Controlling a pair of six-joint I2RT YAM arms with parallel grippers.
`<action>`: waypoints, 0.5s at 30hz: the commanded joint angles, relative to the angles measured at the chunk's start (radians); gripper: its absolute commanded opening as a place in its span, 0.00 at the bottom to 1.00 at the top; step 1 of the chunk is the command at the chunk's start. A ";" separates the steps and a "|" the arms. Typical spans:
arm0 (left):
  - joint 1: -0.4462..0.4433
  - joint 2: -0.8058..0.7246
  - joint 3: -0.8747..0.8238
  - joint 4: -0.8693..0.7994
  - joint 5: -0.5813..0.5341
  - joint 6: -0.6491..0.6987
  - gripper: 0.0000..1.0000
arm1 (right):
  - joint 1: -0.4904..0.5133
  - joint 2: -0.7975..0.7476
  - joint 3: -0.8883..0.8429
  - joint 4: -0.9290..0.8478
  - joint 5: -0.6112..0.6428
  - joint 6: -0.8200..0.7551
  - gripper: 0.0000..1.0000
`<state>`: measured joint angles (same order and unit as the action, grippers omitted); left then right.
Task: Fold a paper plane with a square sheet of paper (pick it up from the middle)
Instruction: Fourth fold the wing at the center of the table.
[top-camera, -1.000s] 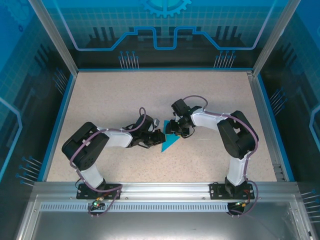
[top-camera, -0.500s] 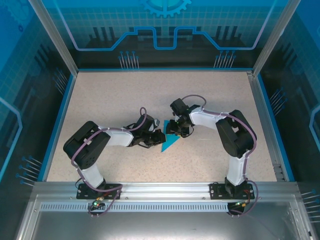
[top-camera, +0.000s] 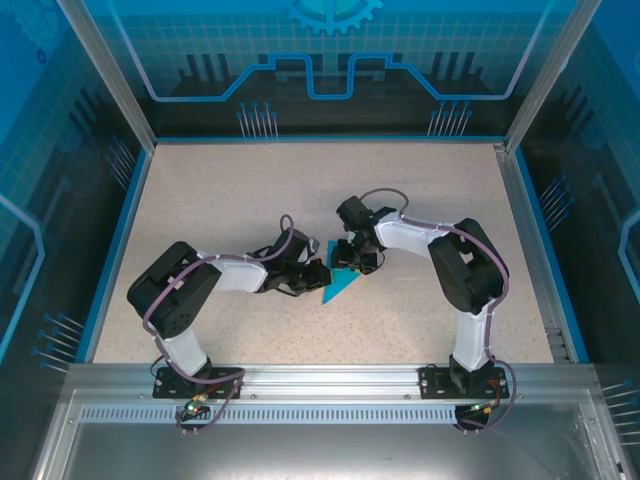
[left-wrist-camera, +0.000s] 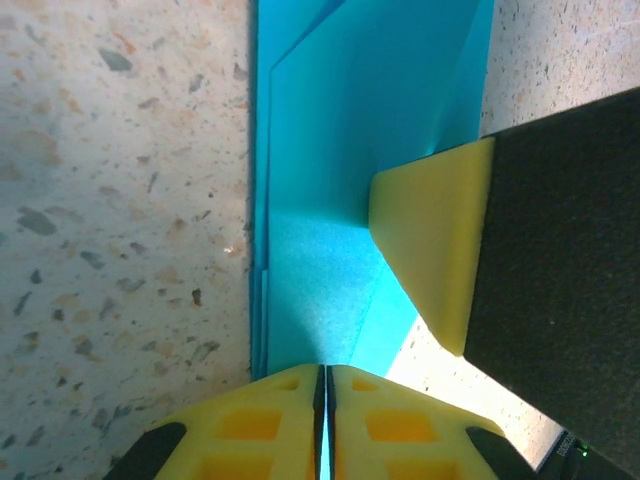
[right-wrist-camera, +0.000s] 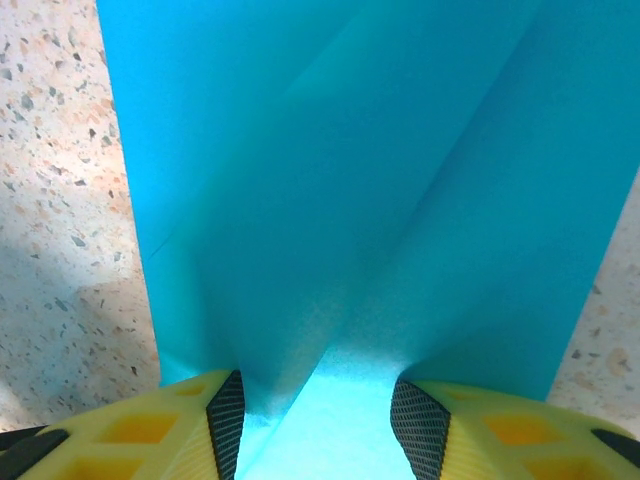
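The teal-blue sheet of paper (top-camera: 340, 287) lies mid-table, folded into a pointed triangle with its tip toward the near left. My left gripper (top-camera: 322, 275) is at its left edge. In the left wrist view its yellow fingertips (left-wrist-camera: 323, 385) are pressed together with a thin strip of the paper (left-wrist-camera: 360, 150) between them. My right gripper (top-camera: 352, 262) comes down on the paper's far side. In the right wrist view its fingers (right-wrist-camera: 315, 410) stand apart, with a raised crease of paper (right-wrist-camera: 340, 170) in the gap. One right finger (left-wrist-camera: 430, 250) rests on the paper close to the left fingertips.
Speckled beige tabletop (top-camera: 250, 190) surrounds the paper. A blue rim (top-camera: 120, 240) and metal frame posts (top-camera: 105, 70) bound it on the left, back and right. The arm bases sit on the metal rail (top-camera: 320, 378) at the near edge.
The right arm's wrist has crept slightly to the left over the paper. The left arm and the paper have barely shifted.
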<state>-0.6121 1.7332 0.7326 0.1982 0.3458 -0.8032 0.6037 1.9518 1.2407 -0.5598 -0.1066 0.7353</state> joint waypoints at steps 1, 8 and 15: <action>0.008 -0.063 0.012 -0.052 -0.037 0.015 0.15 | 0.030 0.142 -0.064 -0.031 0.065 -0.008 0.50; 0.014 -0.128 -0.021 -0.025 -0.081 -0.030 0.17 | 0.031 0.152 -0.052 -0.039 0.074 -0.006 0.50; 0.015 -0.133 -0.033 0.006 -0.070 -0.050 0.16 | 0.031 0.164 -0.044 -0.046 0.074 -0.001 0.50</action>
<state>-0.6048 1.6199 0.7132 0.1875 0.2775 -0.8371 0.6109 1.9686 1.2644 -0.5911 -0.0879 0.7357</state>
